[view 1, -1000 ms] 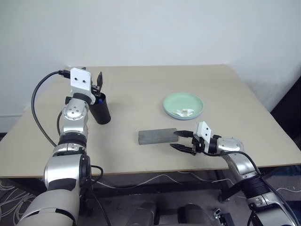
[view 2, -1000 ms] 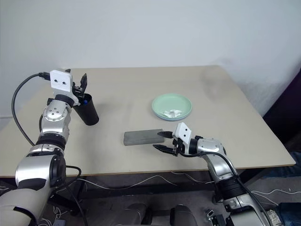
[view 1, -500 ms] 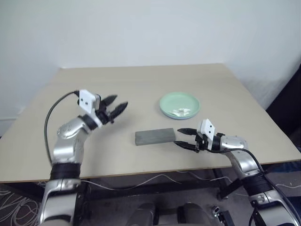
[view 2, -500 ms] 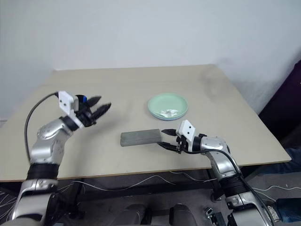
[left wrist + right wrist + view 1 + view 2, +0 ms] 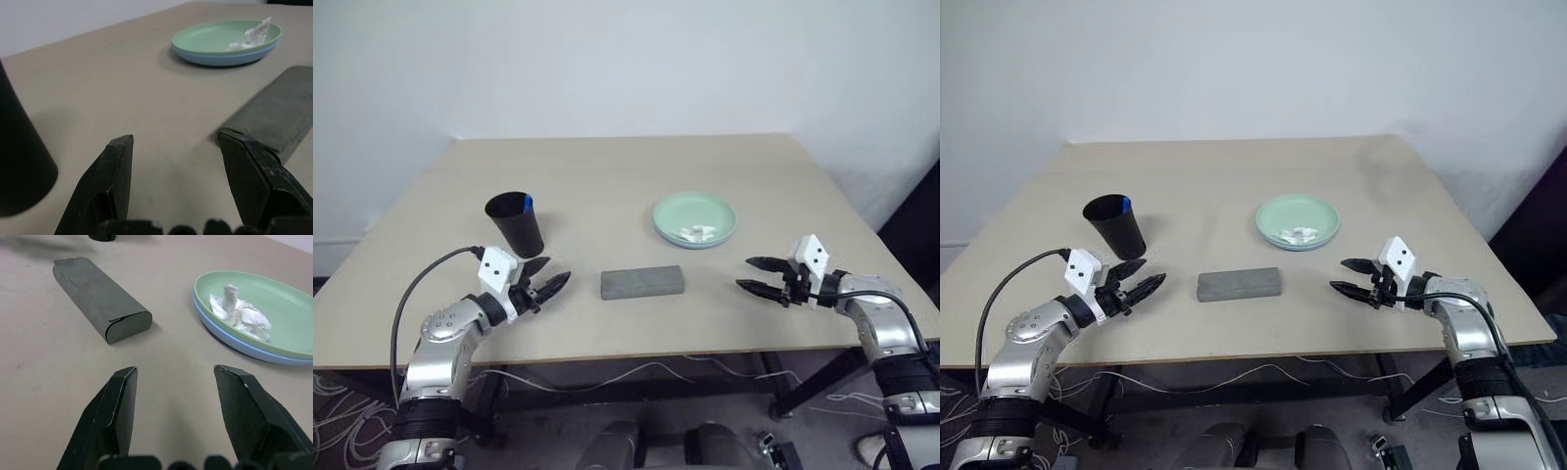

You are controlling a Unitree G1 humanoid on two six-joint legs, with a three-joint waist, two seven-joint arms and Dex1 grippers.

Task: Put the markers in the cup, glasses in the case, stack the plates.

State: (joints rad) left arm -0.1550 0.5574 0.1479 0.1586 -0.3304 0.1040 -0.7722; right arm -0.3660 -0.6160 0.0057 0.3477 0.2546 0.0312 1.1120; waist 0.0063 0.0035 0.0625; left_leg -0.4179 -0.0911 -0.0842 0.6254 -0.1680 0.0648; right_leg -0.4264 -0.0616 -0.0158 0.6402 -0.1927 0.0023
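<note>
From where I stand it looks finished: a blue-tipped marker (image 5: 526,202) stands in the cup (image 5: 516,224), the case (image 5: 643,282) lies shut, the plates (image 5: 695,219) are stacked, and the left hand (image 5: 545,279) and right hand (image 5: 756,275) hang spread, empty, above the worktop (image 5: 607,186).

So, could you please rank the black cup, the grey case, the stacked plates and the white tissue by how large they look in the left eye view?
1. the stacked plates and the case: similar spread in the picture, too close to rank
2. the cup
3. the tissue, clearly smallest
</note>
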